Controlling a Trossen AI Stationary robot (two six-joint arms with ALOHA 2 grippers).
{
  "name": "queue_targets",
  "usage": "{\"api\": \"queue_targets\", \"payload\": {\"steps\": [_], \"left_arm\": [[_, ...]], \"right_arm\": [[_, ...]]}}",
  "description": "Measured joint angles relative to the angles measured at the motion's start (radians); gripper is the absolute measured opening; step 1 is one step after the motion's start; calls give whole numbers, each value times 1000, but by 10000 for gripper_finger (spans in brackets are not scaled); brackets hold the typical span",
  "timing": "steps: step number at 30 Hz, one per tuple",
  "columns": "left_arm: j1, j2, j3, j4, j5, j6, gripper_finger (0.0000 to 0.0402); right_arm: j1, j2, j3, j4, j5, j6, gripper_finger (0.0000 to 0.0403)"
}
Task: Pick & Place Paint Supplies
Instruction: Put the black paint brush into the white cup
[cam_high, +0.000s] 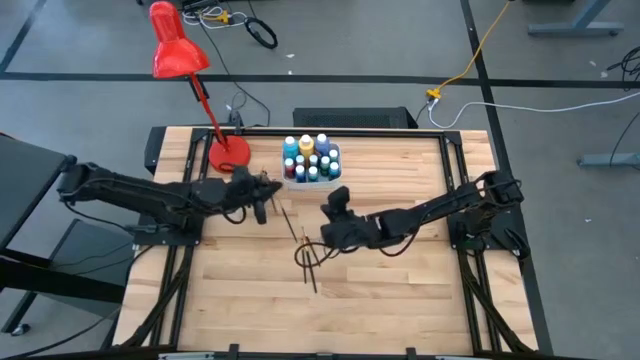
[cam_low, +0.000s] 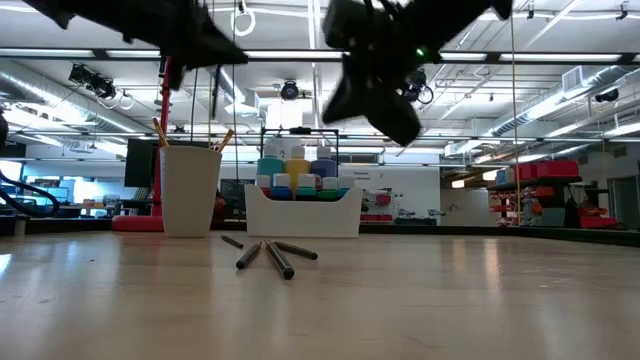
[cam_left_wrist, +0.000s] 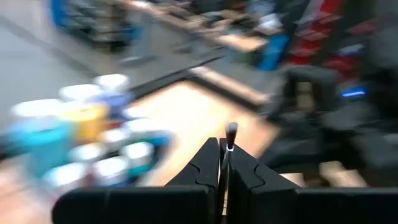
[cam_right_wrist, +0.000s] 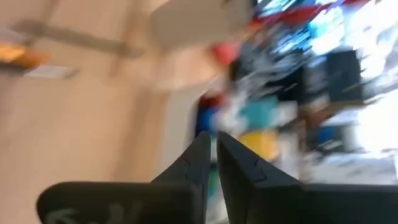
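Note:
Small paint bottles, blue, teal, yellow and white, stand in a white tray (cam_high: 312, 160) (cam_low: 300, 205) by the table's far edge. Left of it in the low view stands a white cup (cam_low: 190, 190) with brush handles sticking out. Several dark paintbrushes (cam_high: 308, 255) (cam_low: 268, 254) lie crossed flat on the table's middle. My left gripper (cam_high: 262, 203) (cam_left_wrist: 221, 168) hovers over the cup, shut on a thin brush. My right gripper (cam_high: 336, 197) (cam_right_wrist: 213, 140) is shut on nothing, lifted above the table between the tray and the loose brushes. My left gripper pinches a thin paintbrush (cam_left_wrist: 230, 134) between its two fingers. The brush runs along the fingers, and its metal-collared end sticks out past the fingertips. It is lifted clear of the table. The fingers hide how far back it reaches.
A red desk lamp (cam_high: 180, 55) has its round base (cam_high: 229, 153) on the far left part of the table, close to the cup. Bare wood lies toward the near edge and the right side. Cables run over the floor beyond the table.

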Motion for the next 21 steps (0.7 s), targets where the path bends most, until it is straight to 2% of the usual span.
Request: {"api": "queue_targets", "payload": {"steps": [4, 7, 10, 13, 15, 18, 21], "left_arm": [[-13, -75, -1, -156, -179, 31, 14], [-30, -117, -1, -154, -227, 107, 13], [-46, -132, -1, -152, -280, 183, 10], [-48, -131, -6, -160, -396, 230, 13], [-42, -128, -17, -157, -442, 248, 16], [-21, -92, -47, -150, -443, 218, 10], [0, -47, -89, -130, -448, 174, 11]], "right_arm": [[-7, -2, 0, -247, -38, 267, 33], [-8, -16, 0, -365, -38, 390, 28], [-8, -52, -29, -383, -37, 443, 23], [-18, -124, -119, -293, -55, 425, 21], [-36, -197, -211, -182, -111, 425, 21], [-77, -296, -371, 98, -247, 395, 22], [-120, -360, -517, 398, -430, 366, 22]]}}
